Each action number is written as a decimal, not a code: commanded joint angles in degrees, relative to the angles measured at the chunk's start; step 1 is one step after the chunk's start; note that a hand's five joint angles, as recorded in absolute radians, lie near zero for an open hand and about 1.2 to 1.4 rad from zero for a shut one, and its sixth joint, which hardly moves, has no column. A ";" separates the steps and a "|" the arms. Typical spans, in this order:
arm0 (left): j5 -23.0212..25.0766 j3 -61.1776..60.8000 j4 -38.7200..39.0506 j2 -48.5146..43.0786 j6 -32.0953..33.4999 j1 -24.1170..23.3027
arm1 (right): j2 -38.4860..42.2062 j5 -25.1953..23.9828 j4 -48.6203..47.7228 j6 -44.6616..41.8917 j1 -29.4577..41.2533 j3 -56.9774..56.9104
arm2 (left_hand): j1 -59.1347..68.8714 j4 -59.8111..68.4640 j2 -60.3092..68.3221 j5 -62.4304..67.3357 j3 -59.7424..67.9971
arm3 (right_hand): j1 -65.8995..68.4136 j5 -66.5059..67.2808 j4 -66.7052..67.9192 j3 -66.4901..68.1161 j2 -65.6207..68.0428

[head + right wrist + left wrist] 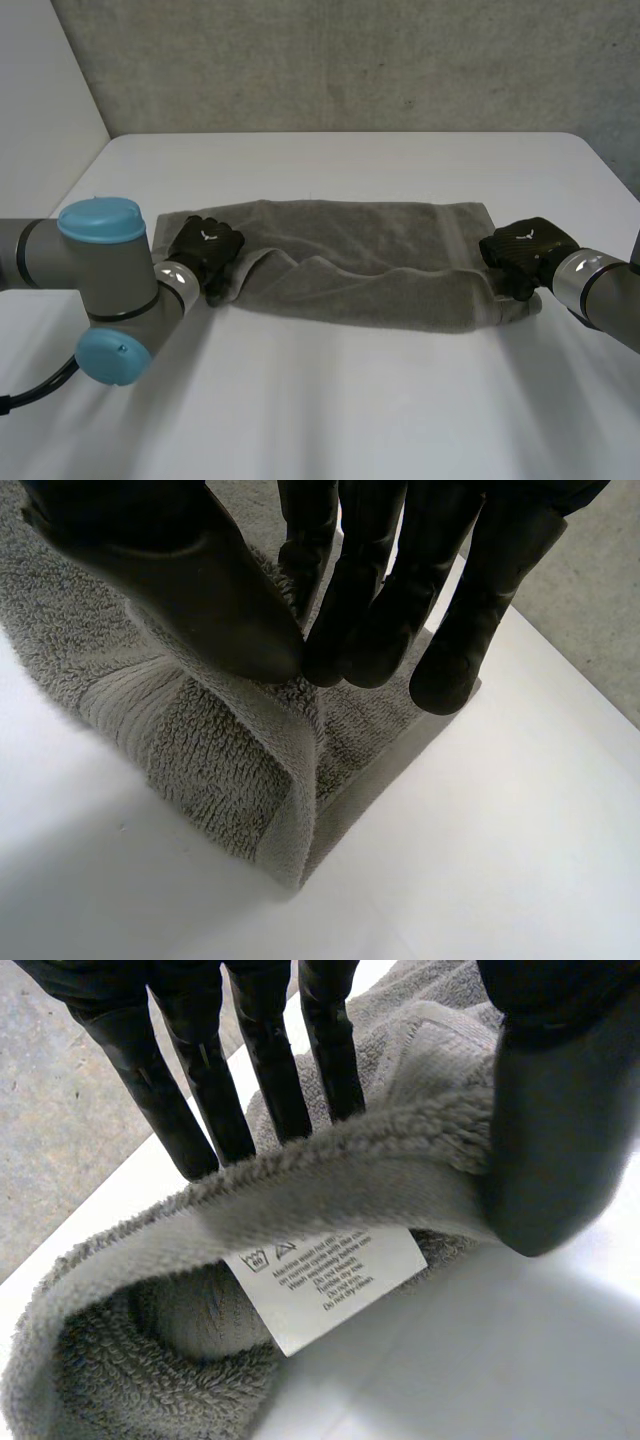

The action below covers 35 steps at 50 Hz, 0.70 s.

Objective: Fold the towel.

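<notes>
A grey towel (370,270) lies across the middle of the white table, its near long edge doubled over towards the back. My left hand (205,252) is at the towel's left end. In the left wrist view the raised hem (350,1175) runs between the straight fingers (200,1080) behind it and the thumb (560,1110) in front, and a white care label (325,1285) hangs under the hem. My right hand (522,250) is at the towel's right end. There the thumb (180,580) and fingertips (370,650) pinch a lifted fold of the towel (200,730) near its corner.
The white table (350,400) has bare room in front of and behind the towel. A grey wall stands beyond the far edge. The left arm's blue-capped joint (100,225) sits close to the towel's left end.
</notes>
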 commanded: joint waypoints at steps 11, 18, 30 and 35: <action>0.18 -1.62 -0.28 6.24 -0.79 1.58 | -1.14 -0.08 0.26 0.00 -0.71 -0.88 | 35.34 35.04 35.43 25.57 35.18 | 4.29 3.02 3.40 3.46 4.23; 0.53 -4.95 -0.37 15.80 -1.40 3.95 | -12.02 -0.26 0.44 1.06 -1.06 -1.41 | 35.34 35.04 35.43 25.57 35.18 | 4.29 3.02 3.40 3.46 4.23; 3.16 -14.01 -0.11 24.78 -6.15 9.66 | -18.19 -2.63 1.23 0.44 -4.39 -0.62 | 31.67 31.36 31.75 21.89 31.51 | 4.29 3.02 3.40 3.46 4.23; 6.06 -16.64 -0.28 25.75 -7.03 12.21 | -17.93 -2.72 1.14 0.01 -6.68 0.87 | 28.99 28.69 29.08 19.22 28.83 | 4.29 3.02 3.40 3.46 4.23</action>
